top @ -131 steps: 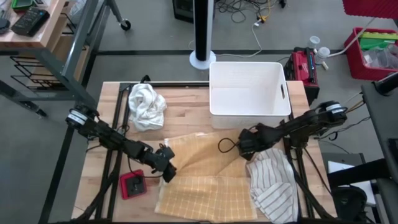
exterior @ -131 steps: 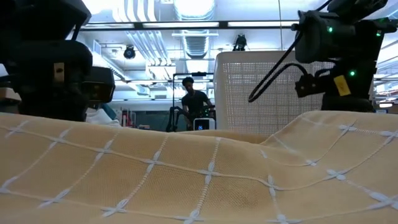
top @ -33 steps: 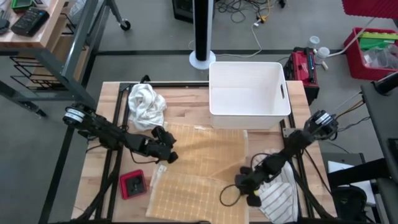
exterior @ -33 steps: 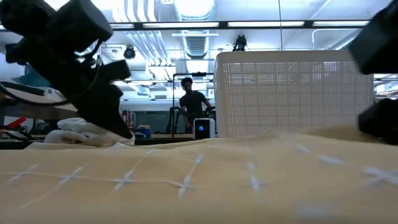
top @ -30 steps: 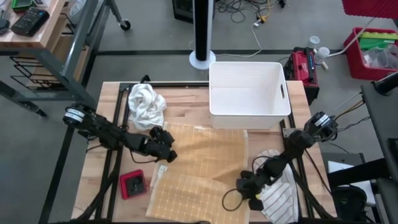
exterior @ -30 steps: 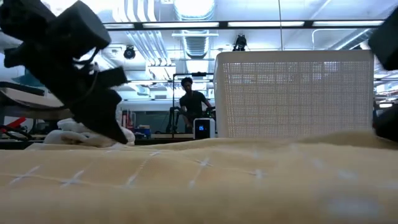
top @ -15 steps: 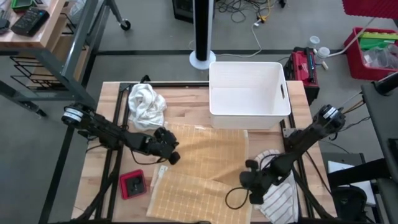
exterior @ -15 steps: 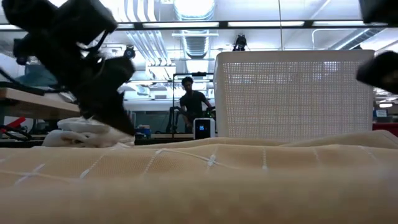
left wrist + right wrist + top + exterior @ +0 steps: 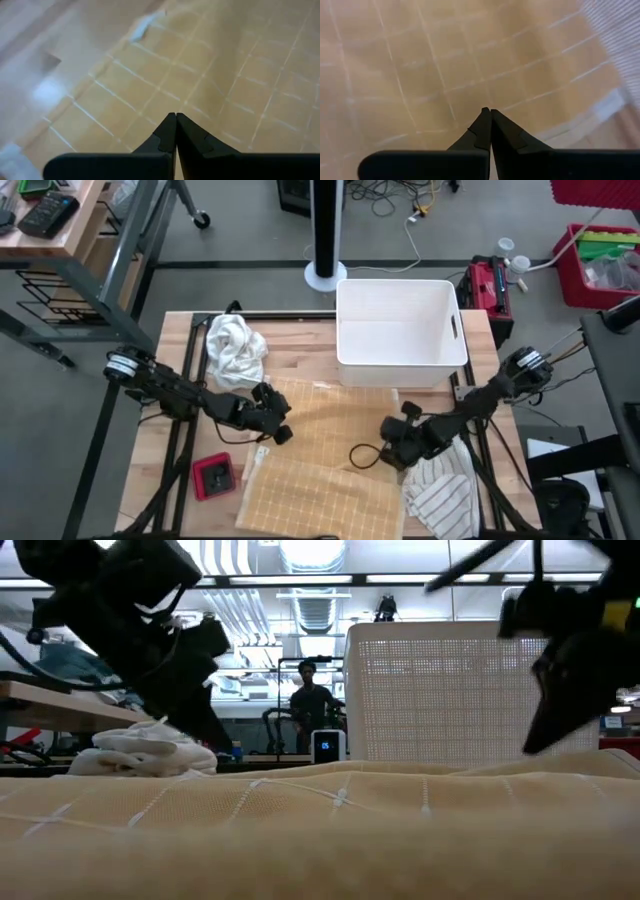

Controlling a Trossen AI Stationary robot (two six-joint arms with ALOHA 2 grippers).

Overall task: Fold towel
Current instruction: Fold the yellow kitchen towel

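Both grippers, left [image 9: 281,432] & right [image 9: 390,452], pinched shut w/ nothing held, over tan grid-stitched towel [image 9: 320,480]. Risk: closed tips dragging cloth beneath, bunching fold.

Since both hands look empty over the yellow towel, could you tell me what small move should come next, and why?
Probably open the right hand and lower it onto the towel's right part. Both it and the left hand are shut and holding nothing, and the towel lies only partly folded.
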